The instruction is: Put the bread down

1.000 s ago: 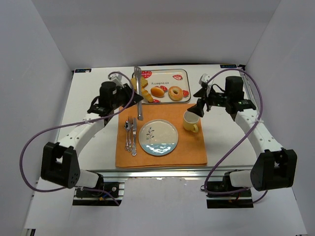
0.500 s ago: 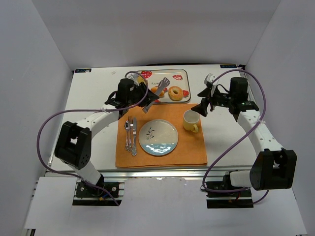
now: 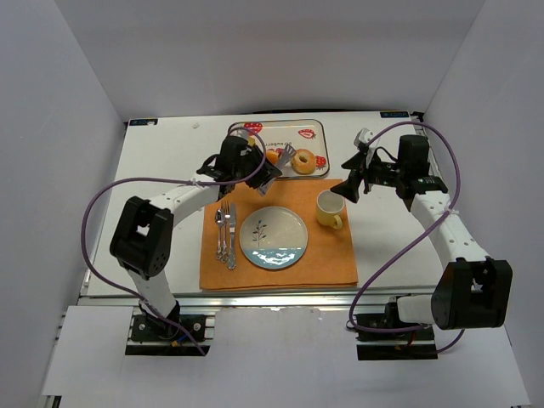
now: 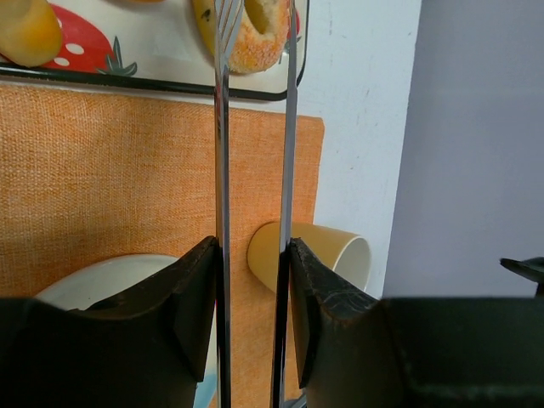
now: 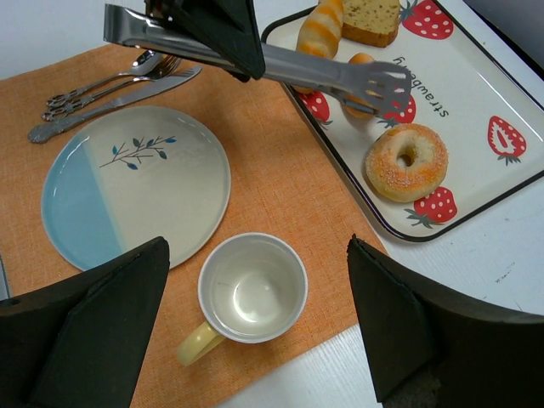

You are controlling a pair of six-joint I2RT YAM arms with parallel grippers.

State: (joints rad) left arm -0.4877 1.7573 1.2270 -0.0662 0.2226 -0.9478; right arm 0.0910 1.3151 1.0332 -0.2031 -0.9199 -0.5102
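The bread [image 3: 303,161], a golden ring with a centre hole, lies on the strawberry tray [image 3: 320,127]; it also shows in both wrist views [image 5: 406,161] [image 4: 255,53]. My left gripper [image 3: 255,170] [image 4: 252,255] is shut on metal tongs [image 3: 279,161] [image 5: 280,64], gripping both arms. The arms [image 4: 222,170] stay slightly apart. Their tips hover at the bread's left side, seemingly just above it. My right gripper [image 3: 347,189] [image 5: 257,246] hangs open above the yellow cup [image 3: 330,209] [image 5: 252,289] with nothing between its fingers.
An orange placemat [image 3: 331,255] carries a blue-and-white plate [image 3: 273,238], the cup and cutlery [image 3: 225,234]. On the tray are also an orange bun [image 5: 361,59], a striped long bread [image 5: 316,30] and a brown slice [image 5: 374,17]. White walls enclose the table.
My left arm has swung right, carrying the tongs from the tray's left edge across to the bread. The tongs have tipped towards the bread. The right gripper has barely moved.
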